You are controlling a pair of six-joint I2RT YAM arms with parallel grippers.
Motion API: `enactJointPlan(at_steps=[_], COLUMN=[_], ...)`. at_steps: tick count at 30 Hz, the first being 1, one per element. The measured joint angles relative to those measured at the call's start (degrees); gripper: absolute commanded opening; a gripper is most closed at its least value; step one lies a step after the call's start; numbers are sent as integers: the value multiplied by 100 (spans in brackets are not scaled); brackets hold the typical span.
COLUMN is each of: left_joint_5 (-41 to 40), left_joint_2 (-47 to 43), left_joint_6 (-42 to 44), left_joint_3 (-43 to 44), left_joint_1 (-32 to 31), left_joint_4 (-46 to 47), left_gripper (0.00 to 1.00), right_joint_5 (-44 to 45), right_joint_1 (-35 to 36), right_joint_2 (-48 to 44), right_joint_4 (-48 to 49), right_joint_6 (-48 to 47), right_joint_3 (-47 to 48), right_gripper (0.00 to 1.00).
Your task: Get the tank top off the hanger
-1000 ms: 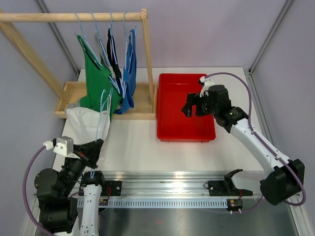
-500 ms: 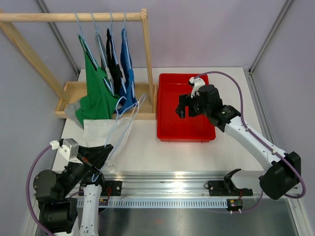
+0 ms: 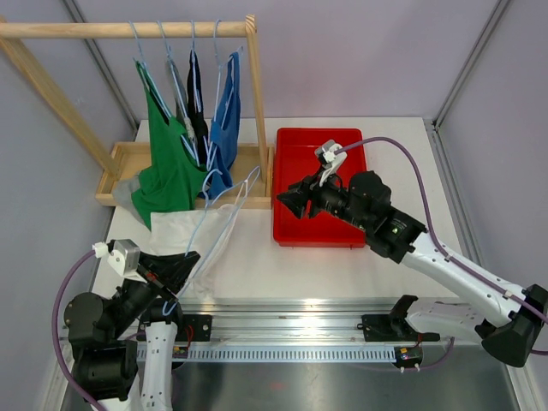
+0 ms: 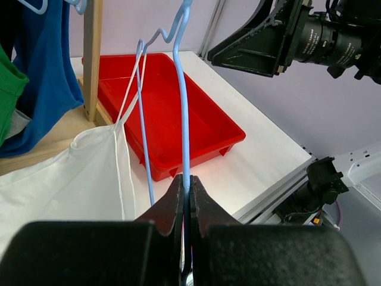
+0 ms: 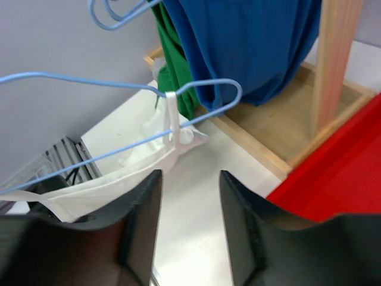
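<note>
A white tank top (image 3: 169,229) lies partly on the table, its straps still over a light-blue wire hanger (image 3: 229,214). Near the table's front-left edge my left gripper (image 3: 171,276) is shut on the hanger's wire (image 4: 184,119), which slants up and to the right. In the left wrist view the white cloth (image 4: 71,173) spreads out to the left of the pinched wire. My right gripper (image 3: 291,201) points left at the hanger's shoulder end. It stands open (image 5: 189,174), with the shoulder end and one strap (image 5: 172,116) just beyond its fingertips and nothing between them.
A wooden rack (image 3: 128,28) at the back left carries green (image 3: 167,163), black (image 3: 197,103) and blue (image 3: 224,128) tops on hangers above a wooden base tray (image 3: 120,171). A red tray (image 3: 321,145) sits right of it, under my right arm.
My right arm has swung left and up from over the red tray toward the hanger's shoulder end, and its jaws have narrowed. The left gripper has drawn the hanger and white top off the rack toward the front.
</note>
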Motion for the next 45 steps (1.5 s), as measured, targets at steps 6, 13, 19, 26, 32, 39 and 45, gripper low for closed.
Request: enactJointPlan(at_steps=[6, 13, 19, 26, 32, 39, 45], left_joint_5=[-7, -7, -7, -9, -9, -9, -13], left_joint_2=[0, 0, 0, 0, 0, 0, 0], left_joint_6=[-13, -13, -15, -13, -13, -15, -13], left_joint_3=[0, 0, 0, 0, 0, 0, 0], left_joint_1=[0, 0, 0, 0, 0, 0, 0], left_joint_4=[0, -2, -4, -7, -7, -7, -7], left_gripper=[0, 0, 0, 0, 0, 0, 0], right_joint_5=[68, 164, 157, 142, 103, 28, 9], right_joint_1=[321, 492, 492, 494, 496, 496, 498], right_joint_2=[485, 1047, 1239, 1602, 1853, 2031, 2127], right_joint_4=[824, 1113, 1303, 1473, 1473, 1519, 1558], right_joint_6=[50, 13, -20, -39, -55, -74, -96], right_joint_3=[-42, -37, 103, 365, 507, 599, 632], right_gripper=[45, 43, 41, 39, 37, 28, 0])
